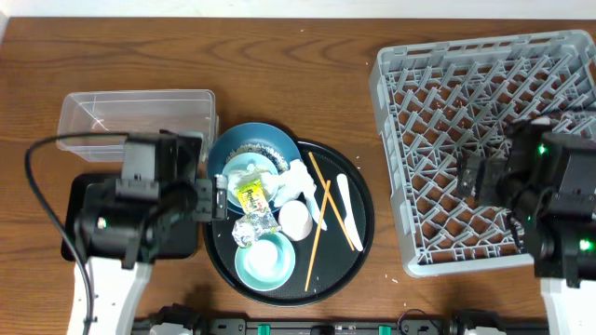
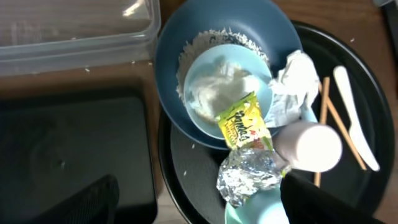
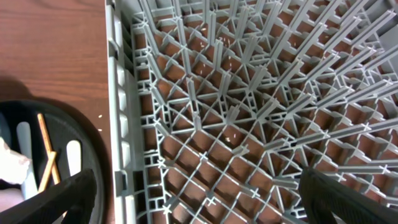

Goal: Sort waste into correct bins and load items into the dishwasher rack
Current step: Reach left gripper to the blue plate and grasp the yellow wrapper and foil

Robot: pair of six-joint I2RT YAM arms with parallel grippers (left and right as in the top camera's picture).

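My left gripper hangs open at the left rim of the round black tray, its jaws touching nothing. A yellow-green wrapper lies on a light blue bowl, which sits on the dark-blue plate with rice grains. White tissue, a white cup, a teal bowl, chopsticks and a white utensil share the tray. My right gripper is open and empty over the dishwasher rack.
The clear tub stands at the back left. The black rectangular tray lies in front of it, mostly under my left arm. The round black tray sits between these bins and the rack.
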